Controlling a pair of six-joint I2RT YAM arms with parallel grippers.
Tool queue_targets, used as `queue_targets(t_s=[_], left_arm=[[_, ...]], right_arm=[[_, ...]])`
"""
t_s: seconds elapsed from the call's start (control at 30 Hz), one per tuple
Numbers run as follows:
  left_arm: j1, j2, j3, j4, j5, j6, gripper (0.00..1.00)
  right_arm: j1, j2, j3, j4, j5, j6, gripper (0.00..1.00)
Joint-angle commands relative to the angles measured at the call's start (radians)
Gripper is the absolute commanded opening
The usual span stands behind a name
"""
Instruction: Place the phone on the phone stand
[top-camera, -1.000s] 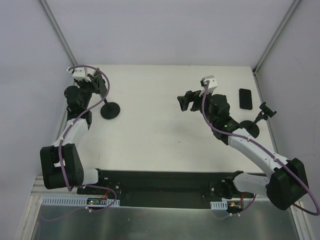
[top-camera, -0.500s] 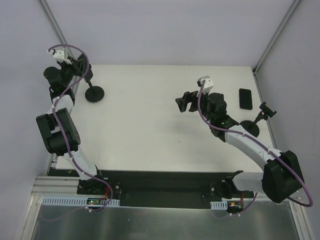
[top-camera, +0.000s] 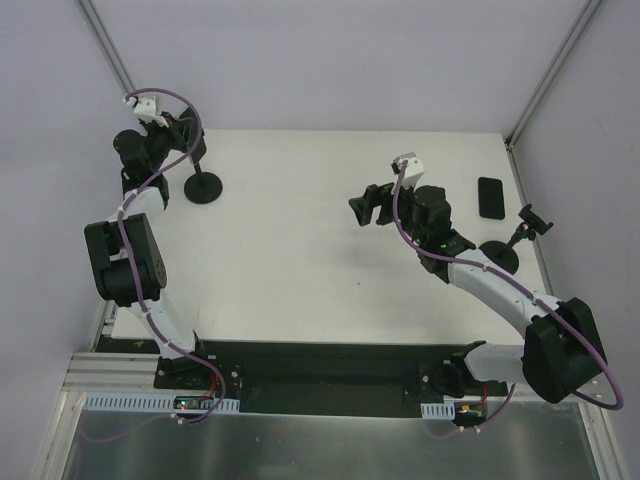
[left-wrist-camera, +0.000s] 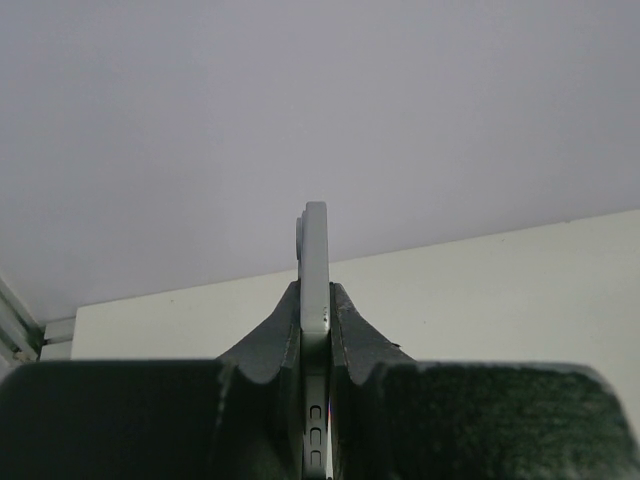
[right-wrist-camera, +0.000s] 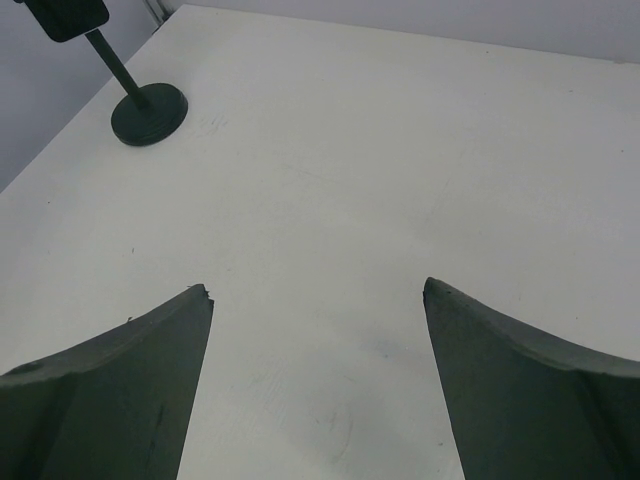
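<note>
Pale grey phone (left-wrist-camera: 315, 250), seen edge-on, is pinched between the pressed-together fingers of the left gripper (left-wrist-camera: 316, 312), long axis pointing straight out from the wrist. Dark phone stand (top-camera: 203, 188) stands just beside that gripper, upper left of the overhead view. Right gripper (top-camera: 362, 208), spread and empty, hangs mid-frame, well apart. Judgement: left arm is nearer.

Your white table (top-camera: 300, 260) has three things sitting on it. There's a phone stand (top-camera: 203, 188) with a round dark base up by the far left corner and a black phone (top-camera: 490, 197) lying flat near the far right corner. A second stand (top-camera: 498, 258) is along the right edge, a bit nearer.
</note>
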Motion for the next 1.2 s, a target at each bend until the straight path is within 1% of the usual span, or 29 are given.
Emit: queue_targets(t_s=[0.0, 0.13, 0.23, 0.37, 0.53, 0.63, 0.7, 0.73, 0.87, 1.07, 1.13, 1.17], left_arm=[[-0.038, -0.078, 0.038, 0.108, -0.068, 0.048, 0.0], [-0.103, -0.04, 0.096, 0.069, -0.106, 0.114, 0.0], [-0.134, 0.003, 0.157, 0.064, -0.141, 0.114, 0.0], [-0.211, 0.054, 0.232, 0.061, -0.27, 0.133, 0.0], [-0.28, 0.147, 0.327, 0.067, -0.382, 0.156, 0.0], [-0.295, 0.199, 0.39, 0.069, -0.439, 0.16, 0.0], [-0.331, 0.238, 0.417, 0.076, -0.474, 0.151, 0.0], [-0.334, 0.25, 0.441, 0.082, -0.471, 0.139, 0.0], [-0.354, 0.278, 0.453, 0.107, -0.542, 0.12, 0.0], [-0.369, 0.276, 0.45, 0.084, -0.523, 0.157, 0.0], [-0.369, 0.27, 0.435, 0.081, -0.523, 0.148, 0.17], [-0.371, 0.264, 0.427, 0.091, -0.522, 0.146, 0.29]], right_arm=[[-0.005, -0.013, 0.018, 0.069, -0.01, 0.006, 0.88], [-0.005, -0.007, 0.02, 0.073, -0.016, 0.008, 0.88], [-0.005, -0.004, 0.021, 0.075, -0.016, 0.008, 0.88], [-0.005, 0.002, 0.026, 0.073, -0.018, 0.006, 0.88], [-0.005, 0.012, 0.029, 0.075, -0.022, 0.009, 0.88], [-0.007, 0.013, 0.029, 0.073, -0.019, 0.008, 0.88], [-0.007, 0.015, 0.029, 0.073, -0.019, 0.006, 0.88], [-0.008, 0.016, 0.031, 0.073, -0.021, 0.006, 0.88], [-0.008, 0.018, 0.032, 0.073, -0.026, 0.006, 0.88], [-0.008, 0.015, 0.031, 0.073, -0.027, 0.006, 0.88], [-0.008, 0.01, 0.029, 0.073, -0.026, 0.006, 0.88], [-0.01, 0.008, 0.027, 0.072, -0.022, 0.006, 0.88]])
